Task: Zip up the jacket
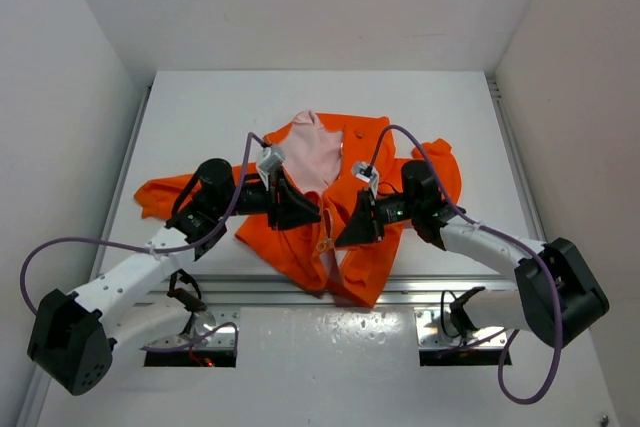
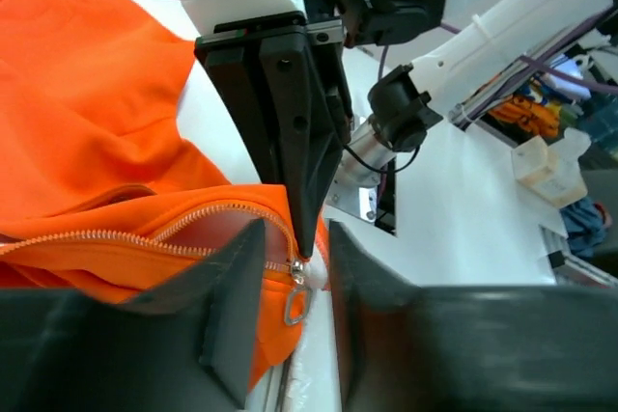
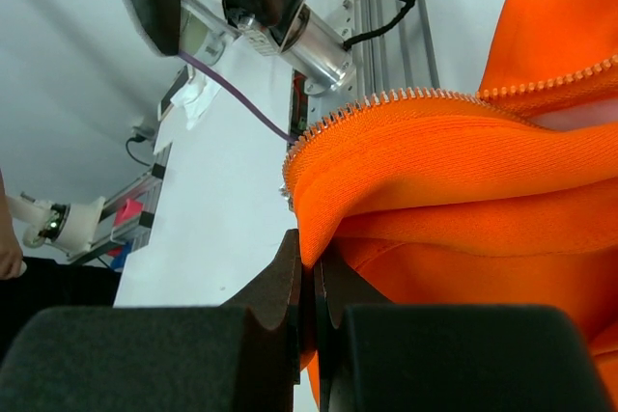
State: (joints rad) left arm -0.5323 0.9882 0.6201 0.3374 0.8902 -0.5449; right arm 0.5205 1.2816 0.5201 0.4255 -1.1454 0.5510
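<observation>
The left pincer (image 2: 294, 236) stands parted astride the small silver zipper pull (image 2: 294, 303) of the bright orange fabric jacket (image 2: 87, 94) spread beneath it, with the right pincer (image 3: 311, 272) clamped on the hem just opposite, so closing off-centre could let the pull slip free.

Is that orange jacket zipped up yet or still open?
Open. The jacket lies parted at the front, showing pink lining, and the zipper teeth spread apart from the zipper pull.

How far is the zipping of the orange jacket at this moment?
Done: the two tooth rows seem to meet at the zipper pull at the bottom. In hand: the right gripper pinches the jacket there; the left gripper stands open around the pull. Left: the whole front, pink lining showing.
</observation>
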